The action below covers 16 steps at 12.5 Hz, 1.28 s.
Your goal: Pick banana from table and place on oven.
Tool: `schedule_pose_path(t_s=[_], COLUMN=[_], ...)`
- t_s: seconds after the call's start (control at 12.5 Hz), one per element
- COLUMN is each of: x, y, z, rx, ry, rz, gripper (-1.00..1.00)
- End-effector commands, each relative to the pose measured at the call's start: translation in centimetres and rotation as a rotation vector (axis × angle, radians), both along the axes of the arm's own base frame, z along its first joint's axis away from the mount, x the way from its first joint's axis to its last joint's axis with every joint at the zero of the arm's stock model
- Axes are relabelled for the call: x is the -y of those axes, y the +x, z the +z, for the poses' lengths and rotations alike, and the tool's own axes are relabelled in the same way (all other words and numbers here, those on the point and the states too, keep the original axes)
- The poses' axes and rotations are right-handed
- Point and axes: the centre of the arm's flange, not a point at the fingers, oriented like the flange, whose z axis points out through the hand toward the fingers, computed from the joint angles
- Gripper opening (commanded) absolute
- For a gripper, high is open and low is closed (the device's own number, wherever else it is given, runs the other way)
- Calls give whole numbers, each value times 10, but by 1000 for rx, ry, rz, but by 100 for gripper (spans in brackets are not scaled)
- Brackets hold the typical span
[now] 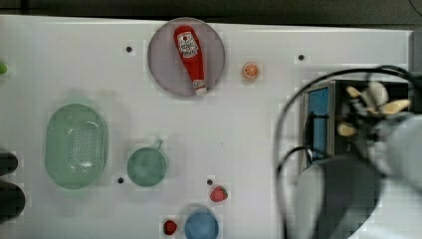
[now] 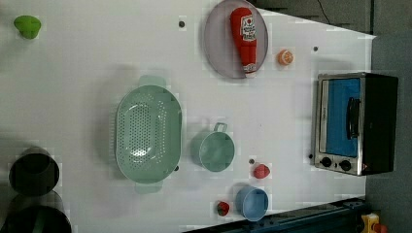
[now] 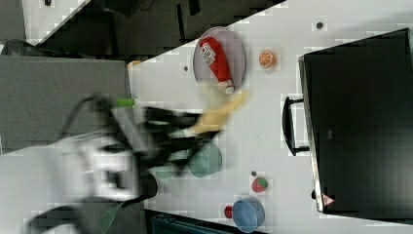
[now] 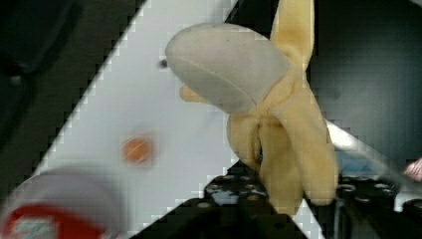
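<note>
Banana (image 4: 278,124): clamped in gripper (image 4: 259,199) fingers, above the oven (image 1: 348,117); half-peeled, pale flesh, yellow flaps splayed.

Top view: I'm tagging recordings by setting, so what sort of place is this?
Probably a robot lab's tabletop test bench with toy kitchen props: a white table with small dark holes, a toaster oven, a ketchup bottle lying on a plate, and a toy banana held by the pincer.
</note>
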Motion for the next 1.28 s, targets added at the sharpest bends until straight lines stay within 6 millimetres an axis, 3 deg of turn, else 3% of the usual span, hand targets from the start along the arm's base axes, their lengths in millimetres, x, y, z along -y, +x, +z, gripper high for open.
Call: schedule_pose_path(t_s=[0.08, 0.24, 0.4, 0.56, 0.88, 1.04, 1.28], x=[62, 94, 108, 109, 101, 80, 4], y=[-5, -4, 1, 2, 9, 26, 54], z=[-68, -96, -124, -144, -145, -123, -74], rx=[-146, -172, -200, -234, -232, -189, -113], ry=[-39, -87, -114, -97, -95, -116, -102], rz=[171, 260, 291, 286, 302, 347, 419], gripper=[-45, -46, -37, 5, 100, 100, 100])
